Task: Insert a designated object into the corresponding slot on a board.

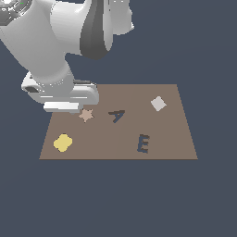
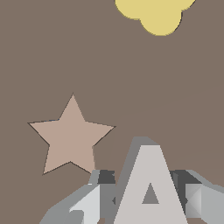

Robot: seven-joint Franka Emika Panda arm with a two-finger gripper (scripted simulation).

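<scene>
In the wrist view, the designated object (image 2: 151, 175), a light-grey A-shaped block, sits between my gripper's two fingers, and my gripper (image 2: 148, 200) is shut on it. A grey finger presses against each side of the block. In the exterior view my gripper (image 1: 63, 109) hangs over the far corner of the brown board (image 1: 171, 139) on the exterior view's left, and the hand hides the block there. The slot (image 1: 117, 115), a dark tilted A-shaped recess, lies near the board's middle, to the exterior view's right of my gripper.
A tan star (image 1: 86, 115) (image 2: 70, 138) lies on the board between my gripper and the slot. A yellow lobed piece (image 1: 62, 143) (image 2: 155, 15) sits near the front corner, a white square tile (image 1: 158, 103) toward the back, and a dark E-shaped recess (image 1: 143, 144) in front.
</scene>
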